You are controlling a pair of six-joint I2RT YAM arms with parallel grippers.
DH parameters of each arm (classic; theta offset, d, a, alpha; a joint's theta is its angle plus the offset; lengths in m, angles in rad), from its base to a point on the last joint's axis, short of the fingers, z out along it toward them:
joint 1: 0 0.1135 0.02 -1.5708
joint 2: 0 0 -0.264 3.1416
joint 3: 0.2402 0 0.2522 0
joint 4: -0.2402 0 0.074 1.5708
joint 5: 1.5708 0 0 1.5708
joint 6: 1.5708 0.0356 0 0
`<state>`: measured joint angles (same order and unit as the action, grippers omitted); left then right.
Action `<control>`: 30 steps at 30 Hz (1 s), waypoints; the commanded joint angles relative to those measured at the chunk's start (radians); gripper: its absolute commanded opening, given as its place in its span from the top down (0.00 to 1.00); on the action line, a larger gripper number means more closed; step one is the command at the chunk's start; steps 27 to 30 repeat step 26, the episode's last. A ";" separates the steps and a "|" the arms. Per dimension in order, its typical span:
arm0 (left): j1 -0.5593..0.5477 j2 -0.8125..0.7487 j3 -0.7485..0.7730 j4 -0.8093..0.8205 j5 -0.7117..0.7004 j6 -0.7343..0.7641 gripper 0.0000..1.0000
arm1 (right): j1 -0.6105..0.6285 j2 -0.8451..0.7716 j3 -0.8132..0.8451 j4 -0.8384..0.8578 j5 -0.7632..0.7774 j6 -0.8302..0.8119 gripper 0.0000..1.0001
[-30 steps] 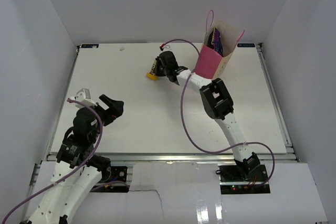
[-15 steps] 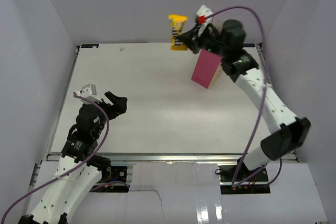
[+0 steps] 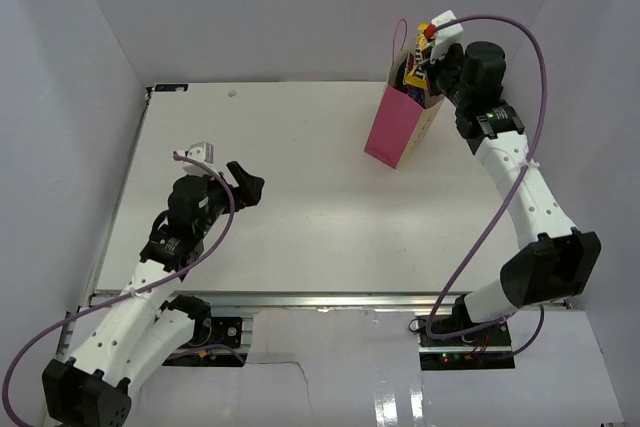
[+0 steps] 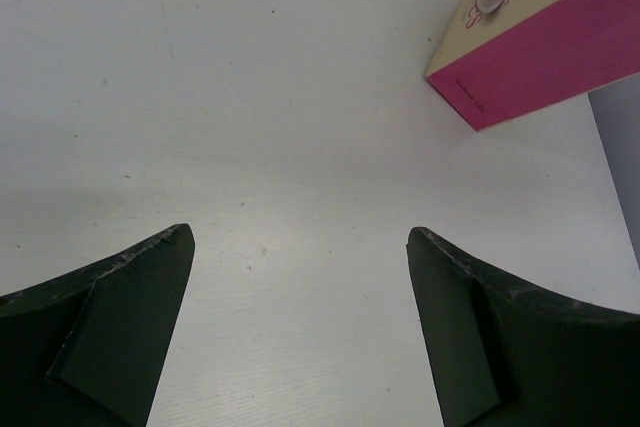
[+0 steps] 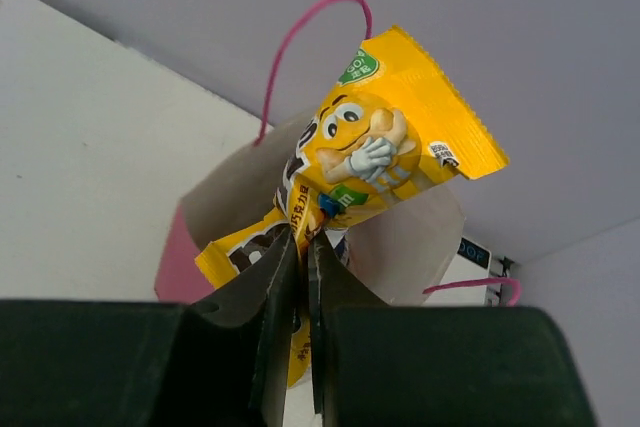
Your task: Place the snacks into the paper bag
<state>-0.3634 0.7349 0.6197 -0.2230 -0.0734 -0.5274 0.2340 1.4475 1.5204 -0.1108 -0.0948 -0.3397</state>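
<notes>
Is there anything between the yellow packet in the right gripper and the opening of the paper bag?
Nothing visible. The right gripper holds the yellow packet at the open mouth of the paper bag, and the pink handles do not cross it.

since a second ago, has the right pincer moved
Yes: the right pincer went from left of the paper bag, up and right, to over its open top.

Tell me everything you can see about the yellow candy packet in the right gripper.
The yellow candy packet is a glossy, crinkly plastic pouch with a serrated end seal, a cartoon yellow character and a green badge. It looks unopened and tilts up to the right in the wrist view. The right gripper is shut on its lower end, holding it above the open mouth of the paper bag; contact with the bag can't be told.
</notes>
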 commanded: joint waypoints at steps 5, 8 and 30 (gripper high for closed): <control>0.000 -0.012 0.046 0.040 0.069 0.029 0.02 | -0.019 0.099 0.053 0.025 0.089 -0.053 0.23; 0.000 -0.026 0.054 0.033 0.072 0.035 0.02 | -0.013 0.059 0.116 -0.016 0.034 -0.082 0.10; 0.001 0.073 0.156 -0.016 0.139 0.089 0.02 | 0.034 -0.478 -0.386 -0.296 0.376 -0.005 0.10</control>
